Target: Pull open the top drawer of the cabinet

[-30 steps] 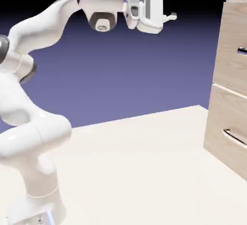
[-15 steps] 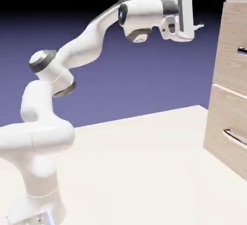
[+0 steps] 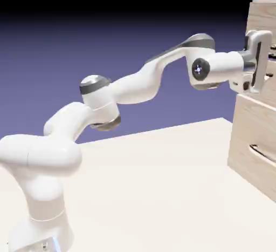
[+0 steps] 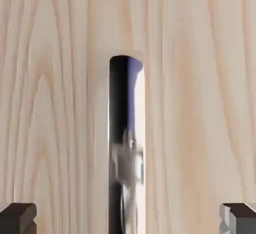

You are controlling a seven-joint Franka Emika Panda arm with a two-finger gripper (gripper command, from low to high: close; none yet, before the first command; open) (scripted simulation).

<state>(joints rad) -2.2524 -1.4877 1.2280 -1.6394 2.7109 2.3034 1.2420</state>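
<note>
The cabinet (image 3: pixel 241 137) stands at the exterior view's right edge. My gripper (image 3: pixel 271 59) is up against the top drawer (image 3: pixel 260 19), and the hand covers most of its handle there. In the hand view the light wood-grain top drawer (image 4: pixel 55 102) fills the picture. Its dark metal bar handle (image 4: pixel 126 143) runs up the middle, between my two fingertips (image 4: pixel 17 219). The gripper (image 4: pixel 128 220) is open, with the jaws wide apart on either side of the bar and not touching it.
Below the top drawer sits the lower drawer front (image 3: pixel 250 178) with its long silver handle (image 3: pixel 262 154). The pale table (image 3: pixel 161 191) stretches from the robot's base to the cabinet. My arm spans the space above the table.
The arm has stretched out to the right and come down. The hand went from high above the table, clear of the cabinet, to the top drawer's front at handle height.
</note>
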